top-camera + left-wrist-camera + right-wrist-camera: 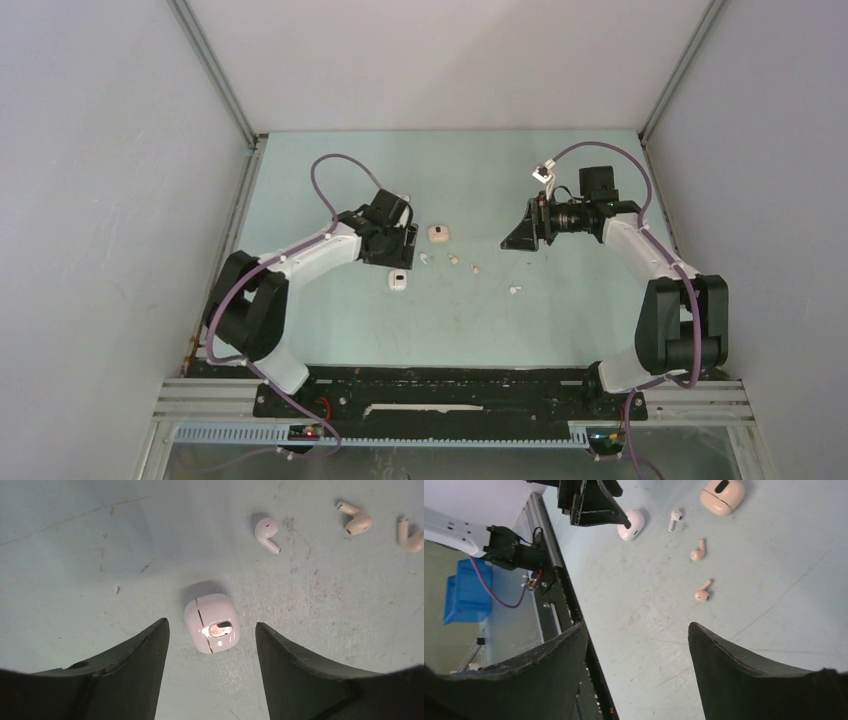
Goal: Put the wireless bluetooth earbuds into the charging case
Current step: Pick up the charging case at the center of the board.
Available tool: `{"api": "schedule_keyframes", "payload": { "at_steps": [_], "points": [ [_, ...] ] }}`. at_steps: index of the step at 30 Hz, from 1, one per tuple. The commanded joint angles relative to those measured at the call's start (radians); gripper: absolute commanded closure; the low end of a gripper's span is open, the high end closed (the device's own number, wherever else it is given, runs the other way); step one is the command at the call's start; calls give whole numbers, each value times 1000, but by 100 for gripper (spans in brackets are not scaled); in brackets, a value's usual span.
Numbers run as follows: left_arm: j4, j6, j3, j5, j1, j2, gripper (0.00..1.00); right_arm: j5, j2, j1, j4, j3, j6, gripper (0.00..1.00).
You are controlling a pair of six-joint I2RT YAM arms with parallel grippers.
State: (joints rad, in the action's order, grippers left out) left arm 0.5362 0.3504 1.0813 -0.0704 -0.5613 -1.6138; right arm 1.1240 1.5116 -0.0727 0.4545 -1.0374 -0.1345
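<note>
"So, where were the claws?"

"The left gripper (211, 625) hung with its fingers spread either side of the closed white case (207, 611). The right gripper (638, 627), also spread, hovered over the table (75, 555)."

"And the earbuds (453, 260)?"

"All loose on the table, outside both cases: one white bud (266, 531) and two tan buds (356, 522) just beyond the white case, the other white bud (515, 290) farther right. The tan case (722, 495) lay closed nearby."

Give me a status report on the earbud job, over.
Left gripper open, over closed white case. Right gripper open, empty. Four earbuds loose on table. Nothing blocking.
</note>
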Motion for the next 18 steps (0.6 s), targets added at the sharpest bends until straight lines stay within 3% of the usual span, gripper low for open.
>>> {"api": "schedule_keyframes", "payload": {
  "at_steps": [1,10,18],
  "points": [
    [12,16,5,16,-21,-39,30,-82,-35,-14,7,-30,-28,23],
    [61,25,22,-26,-58,-104,35,-94,-31,-15,13,-30,-31,23],
    [83,-15,55,-50,-98,-141,51,-103,-38,-11,16,-30,-35,23]
  ]
}}
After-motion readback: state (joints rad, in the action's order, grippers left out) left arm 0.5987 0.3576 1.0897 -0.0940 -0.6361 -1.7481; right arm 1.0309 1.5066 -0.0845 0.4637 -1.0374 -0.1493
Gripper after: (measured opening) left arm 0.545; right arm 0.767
